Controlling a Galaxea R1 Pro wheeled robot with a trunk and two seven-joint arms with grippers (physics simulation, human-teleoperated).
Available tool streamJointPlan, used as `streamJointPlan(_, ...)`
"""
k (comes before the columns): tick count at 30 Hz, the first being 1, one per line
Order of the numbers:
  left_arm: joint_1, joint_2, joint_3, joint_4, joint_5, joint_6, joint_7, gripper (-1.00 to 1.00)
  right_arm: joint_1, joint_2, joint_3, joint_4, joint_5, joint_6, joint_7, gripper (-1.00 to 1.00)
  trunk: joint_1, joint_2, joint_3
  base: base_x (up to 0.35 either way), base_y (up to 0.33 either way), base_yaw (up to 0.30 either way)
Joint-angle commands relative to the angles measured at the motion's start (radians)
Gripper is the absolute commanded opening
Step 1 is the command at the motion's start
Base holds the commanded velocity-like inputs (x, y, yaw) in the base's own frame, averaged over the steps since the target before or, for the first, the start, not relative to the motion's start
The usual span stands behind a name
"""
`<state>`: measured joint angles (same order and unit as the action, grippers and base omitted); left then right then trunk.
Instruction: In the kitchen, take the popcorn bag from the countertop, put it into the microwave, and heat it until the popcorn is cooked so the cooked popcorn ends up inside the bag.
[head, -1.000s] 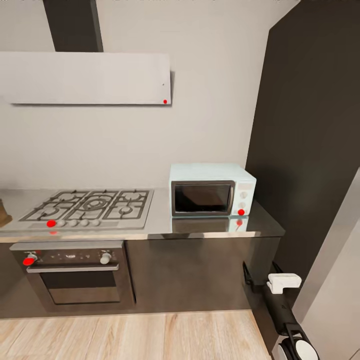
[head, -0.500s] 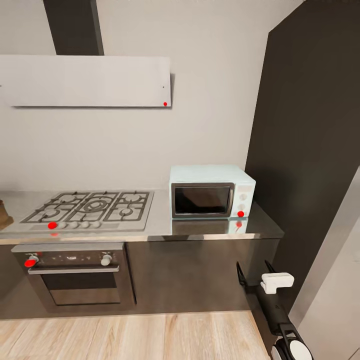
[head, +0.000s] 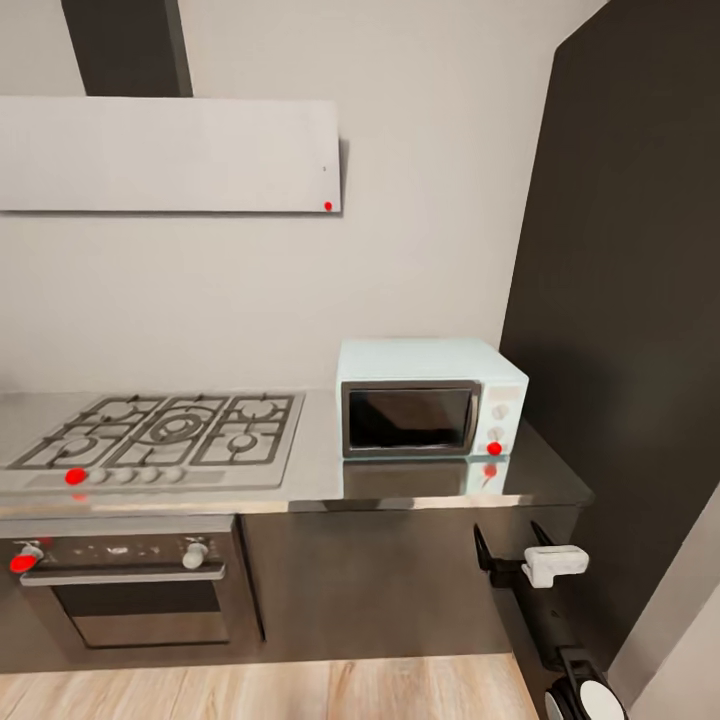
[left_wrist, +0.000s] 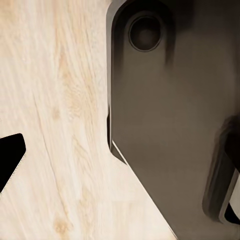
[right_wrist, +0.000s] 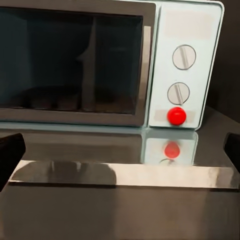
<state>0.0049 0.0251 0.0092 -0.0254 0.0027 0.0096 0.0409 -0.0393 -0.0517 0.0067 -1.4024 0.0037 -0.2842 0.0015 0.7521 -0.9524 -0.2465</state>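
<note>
The pale blue-white microwave (head: 430, 400) stands on the right end of the glossy grey countertop (head: 320, 478), its dark glass door shut. In the right wrist view the microwave (right_wrist: 120, 60) is straight ahead, with two round knobs and a red light (right_wrist: 176, 115). My right gripper (head: 511, 543) hangs open below the counter's edge, in front of the dark cabinet fronts, with nothing between its fingers (right_wrist: 11, 150). In the left wrist view my left gripper (left_wrist: 120, 170) is open and empty over the wooden floor. The popcorn bag and the popcorn are out of view.
A steel gas hob (head: 160, 435) lies left of the microwave, with a steel oven (head: 130, 590) under it and a flat white extractor hood (head: 170, 155) above. A tall dark cabinet (head: 640, 300) walls off the right side. My dark base (left_wrist: 175, 125) is beside the left gripper.
The head camera has moved closer and a little to the right, so the microwave looks larger and lower. A brown thing at the counter's left edge has slipped out of view.
</note>
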Motion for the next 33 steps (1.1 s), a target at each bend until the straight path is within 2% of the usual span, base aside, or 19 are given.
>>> streamJointPlan(1,0.001,0.0,0.001,-0.002,0.0,0.001,0.002,1.0,-0.001,0.0,0.0,0.0,0.0,-0.003,0.0,1.0,0.001,-0.001,-0.001,0.344,0.0,0.0)
streamJointPlan(10,0.0,0.001,0.002,-0.002,0.0,0.001,0.002,1.0,-0.001,0.0,-0.005,0.0,-0.001,-0.004,-0.005,1.0,0.001,-0.001,-0.001,0.343,0.0,0.0)
streamJointPlan(17,0.001,-0.002,0.001,-0.002,0.0,0.001,0.002,1.0,-0.001,0.0,-0.026,0.0,-0.001,-0.006,-0.005,1.0,0.001,-0.001,-0.001,0.134,0.0,0.0)
streamJointPlan(33,0.0,-0.002,0.001,-0.002,0.0,0.001,0.002,1.0,-0.001,0.0,-0.028,0.0,-0.001,-0.007,-0.005,1.0,0.001,-0.001,-0.001,0.146,0.0,0.0)
